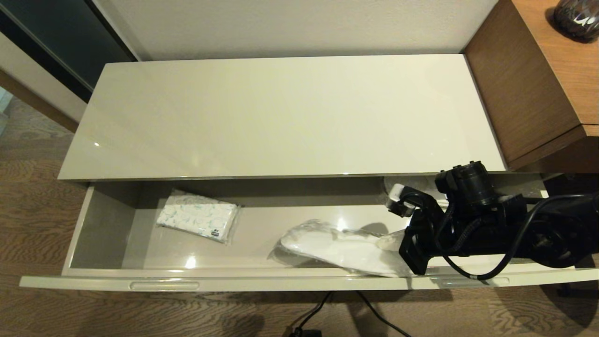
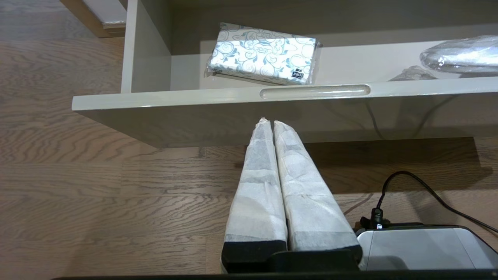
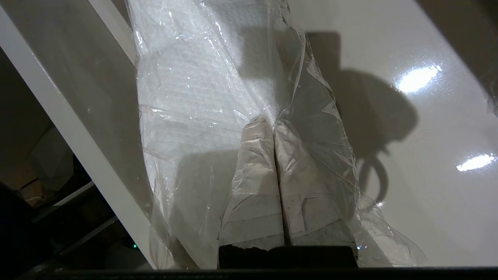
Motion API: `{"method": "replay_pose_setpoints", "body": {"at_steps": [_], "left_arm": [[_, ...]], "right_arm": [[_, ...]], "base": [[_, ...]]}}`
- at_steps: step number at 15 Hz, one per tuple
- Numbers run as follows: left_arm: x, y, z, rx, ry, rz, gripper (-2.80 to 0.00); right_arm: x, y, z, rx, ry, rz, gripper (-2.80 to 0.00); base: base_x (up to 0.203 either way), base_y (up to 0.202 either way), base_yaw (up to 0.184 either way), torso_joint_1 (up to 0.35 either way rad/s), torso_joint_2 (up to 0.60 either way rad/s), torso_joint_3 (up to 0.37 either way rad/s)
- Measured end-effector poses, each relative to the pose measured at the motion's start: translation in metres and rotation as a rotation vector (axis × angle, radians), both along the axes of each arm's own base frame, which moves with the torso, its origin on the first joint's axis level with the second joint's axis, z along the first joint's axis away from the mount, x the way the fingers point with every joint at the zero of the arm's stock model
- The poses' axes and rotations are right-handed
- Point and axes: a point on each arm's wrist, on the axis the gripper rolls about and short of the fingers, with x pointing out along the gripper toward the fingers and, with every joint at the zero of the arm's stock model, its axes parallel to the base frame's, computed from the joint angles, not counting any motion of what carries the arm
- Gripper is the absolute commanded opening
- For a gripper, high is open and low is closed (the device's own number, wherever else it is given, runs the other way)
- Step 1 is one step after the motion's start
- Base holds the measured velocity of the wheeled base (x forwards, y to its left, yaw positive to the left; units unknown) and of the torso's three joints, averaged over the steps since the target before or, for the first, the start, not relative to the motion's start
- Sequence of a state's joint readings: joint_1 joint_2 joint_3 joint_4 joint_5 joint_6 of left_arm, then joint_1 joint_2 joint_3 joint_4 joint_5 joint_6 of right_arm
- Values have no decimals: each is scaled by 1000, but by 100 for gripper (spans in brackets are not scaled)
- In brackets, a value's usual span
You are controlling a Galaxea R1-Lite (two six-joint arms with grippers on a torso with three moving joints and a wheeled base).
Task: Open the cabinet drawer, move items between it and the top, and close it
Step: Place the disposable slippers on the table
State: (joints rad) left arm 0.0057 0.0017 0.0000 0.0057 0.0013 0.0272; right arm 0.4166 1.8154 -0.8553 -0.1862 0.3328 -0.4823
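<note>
1. The cabinet drawer stands pulled open — that step is done.
2. My right gripper, jaws pinched together on the wrapped slippers, has them just ahead, low inside the drawer.
3. Left — carry them up onto the bare top, then close; my left gripper waits shut outside the drawer front.

My right arm hid the near end of the wrapped slippers and part of the drawer behind it. The dark object on the wooden counter was cut by the edge. My left arm lay outside the head view.
</note>
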Motion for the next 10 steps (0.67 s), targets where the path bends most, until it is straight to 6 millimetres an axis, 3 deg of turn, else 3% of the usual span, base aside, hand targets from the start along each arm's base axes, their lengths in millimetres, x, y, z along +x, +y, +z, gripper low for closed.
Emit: {"method": "replay_pose_setpoints", "body": {"at_steps": [1, 6, 10], "left_arm": [[0, 0, 0, 0, 0, 0, -280], [0, 0, 0, 0, 0, 0, -280], [0, 0, 0, 0, 0, 0, -280]], "right_arm": [[0, 0, -1, 1, 5, 1, 0], [2, 1, 2, 11, -22, 0, 0], [-5, -2, 15, 31, -54, -8, 0]], "base": [[0, 0, 0, 0, 0, 0], [0, 0, 0, 0, 0, 0], [0, 0, 0, 0, 0, 0]]}}
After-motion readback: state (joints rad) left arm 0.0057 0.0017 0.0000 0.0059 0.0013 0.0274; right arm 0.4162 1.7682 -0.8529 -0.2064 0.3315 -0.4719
